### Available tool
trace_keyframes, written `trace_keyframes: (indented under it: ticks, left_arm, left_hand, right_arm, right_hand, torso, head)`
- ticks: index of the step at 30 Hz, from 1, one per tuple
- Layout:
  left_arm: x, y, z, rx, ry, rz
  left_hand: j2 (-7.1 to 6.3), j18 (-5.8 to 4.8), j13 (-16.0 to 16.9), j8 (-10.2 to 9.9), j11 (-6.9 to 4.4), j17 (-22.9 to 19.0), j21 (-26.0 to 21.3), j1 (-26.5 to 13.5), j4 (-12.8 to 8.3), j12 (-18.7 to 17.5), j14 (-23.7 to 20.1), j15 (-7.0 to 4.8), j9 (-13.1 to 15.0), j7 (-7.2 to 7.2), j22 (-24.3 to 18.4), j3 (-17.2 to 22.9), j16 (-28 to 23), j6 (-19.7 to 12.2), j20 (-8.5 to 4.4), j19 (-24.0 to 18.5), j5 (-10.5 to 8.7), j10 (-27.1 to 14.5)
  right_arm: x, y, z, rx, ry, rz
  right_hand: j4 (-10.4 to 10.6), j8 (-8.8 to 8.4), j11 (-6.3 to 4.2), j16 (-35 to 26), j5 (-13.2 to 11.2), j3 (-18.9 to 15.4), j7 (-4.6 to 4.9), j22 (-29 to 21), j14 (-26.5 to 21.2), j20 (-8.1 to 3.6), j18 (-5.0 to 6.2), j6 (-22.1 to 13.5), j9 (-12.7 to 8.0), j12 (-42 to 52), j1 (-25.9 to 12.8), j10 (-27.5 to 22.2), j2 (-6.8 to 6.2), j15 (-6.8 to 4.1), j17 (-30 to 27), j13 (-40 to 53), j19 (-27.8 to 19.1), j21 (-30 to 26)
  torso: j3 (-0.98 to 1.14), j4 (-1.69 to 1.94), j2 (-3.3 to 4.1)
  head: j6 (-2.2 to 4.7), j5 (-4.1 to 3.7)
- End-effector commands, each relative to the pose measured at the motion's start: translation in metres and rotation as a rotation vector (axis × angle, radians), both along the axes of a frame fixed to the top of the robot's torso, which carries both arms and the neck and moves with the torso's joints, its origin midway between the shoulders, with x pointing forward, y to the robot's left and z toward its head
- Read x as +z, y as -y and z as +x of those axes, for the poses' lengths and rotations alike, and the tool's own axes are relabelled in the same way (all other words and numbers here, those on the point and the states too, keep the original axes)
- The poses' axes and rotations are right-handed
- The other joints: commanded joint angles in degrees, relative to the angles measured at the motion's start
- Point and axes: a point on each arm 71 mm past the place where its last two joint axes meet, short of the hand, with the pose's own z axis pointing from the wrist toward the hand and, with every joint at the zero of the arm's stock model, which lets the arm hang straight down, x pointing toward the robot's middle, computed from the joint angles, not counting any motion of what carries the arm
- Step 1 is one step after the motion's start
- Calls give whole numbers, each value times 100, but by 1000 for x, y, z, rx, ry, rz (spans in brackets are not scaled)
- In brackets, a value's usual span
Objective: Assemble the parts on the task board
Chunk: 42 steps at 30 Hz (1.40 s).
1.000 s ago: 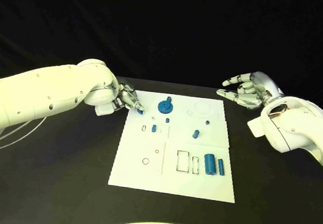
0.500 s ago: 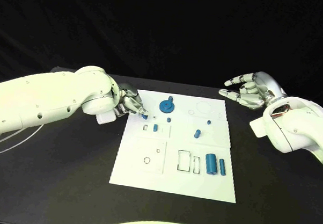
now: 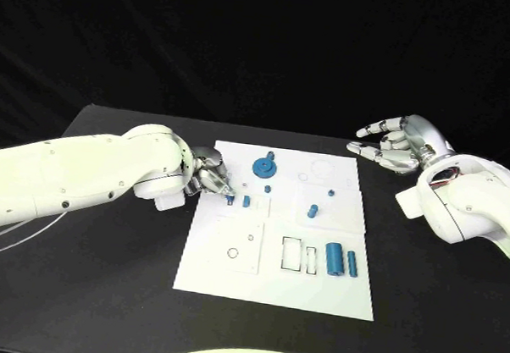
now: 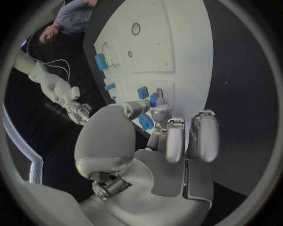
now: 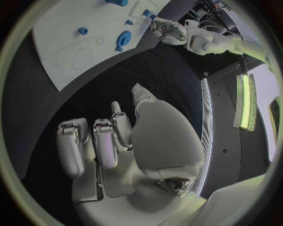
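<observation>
The left robot hand (image 3: 210, 176) pinches a small blue part (image 3: 230, 197) over the board's (image 3: 274, 285) left edge. The right robot hand (image 3: 394, 144) hangs past the board's far right corner, fingers apart, holding nothing.

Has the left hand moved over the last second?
Yes. The left hand has moved a little nearer along the task board's left edge and inward.
</observation>
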Motion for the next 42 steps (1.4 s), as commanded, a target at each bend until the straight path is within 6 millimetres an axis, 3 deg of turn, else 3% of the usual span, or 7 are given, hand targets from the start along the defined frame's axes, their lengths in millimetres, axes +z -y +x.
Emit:
trace_keyframes:
  ticks: [1,42]
  left_arm:
    - [1,2,0,-27,43,30]
    - [-3,6,-5,-59,24,76]
  left_hand:
    - [11,-59,21,28,10,1510,33,-46,-824,42,596,-46,7,-58,562,875,19,6,9,48,32,55]
    - [-23,-70,91,87,-10,1510,58,-129,-861,107,596,-62,17,-78,608,972,19,27,-5,87,51,128]
  right_arm:
    - [0,-1,-1,20,3,-7]
    - [0,-1,-1,22,2,-7]
  right_hand:
    - [5,34,-38,-22,15,25,1,1509,505,-40,-83,-48,-7,30,-60,19,-10,-44,1166,371,599,26]
    - [5,34,-38,-22,15,25,1,1509,505,-40,-83,-48,-7,30,-60,19,-10,-44,1166,371,599,26]
  torso:
    - [6,-1,4]
    - [2,5,1]
  head:
    - [-10,1]
    - [-85,-5]
